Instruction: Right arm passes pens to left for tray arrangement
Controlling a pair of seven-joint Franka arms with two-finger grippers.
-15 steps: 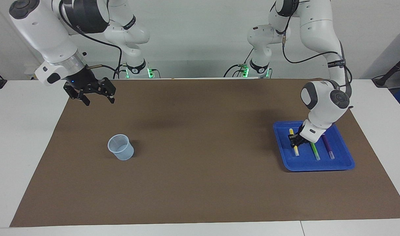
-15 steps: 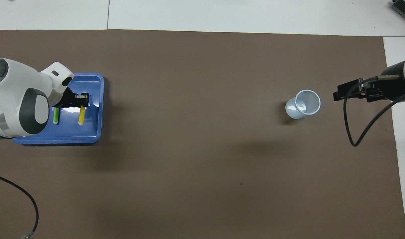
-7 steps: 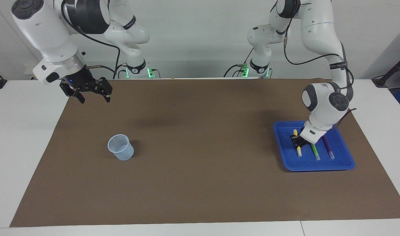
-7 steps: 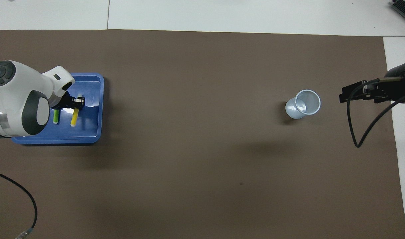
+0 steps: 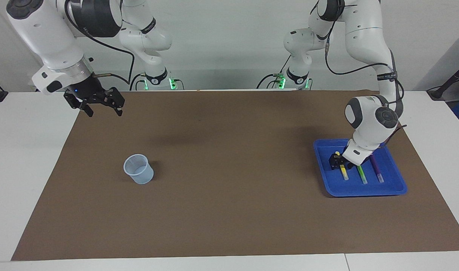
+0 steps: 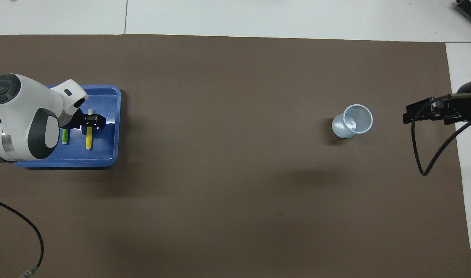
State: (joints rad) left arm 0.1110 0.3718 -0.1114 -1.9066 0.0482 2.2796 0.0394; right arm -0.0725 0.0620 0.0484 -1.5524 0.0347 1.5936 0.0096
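Lower right, the left gripper straddles the yellow pen in the tray, jaws apart. Upper left, the right gripper hangs open over the mat's edge; no legible writing.

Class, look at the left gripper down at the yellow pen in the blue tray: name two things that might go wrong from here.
1. The left gripper sits at the yellow pen; lifting away might drag it askew.
2. The green pen lies close beside it in the tray, so the fingers might nudge it toward the purple pen.
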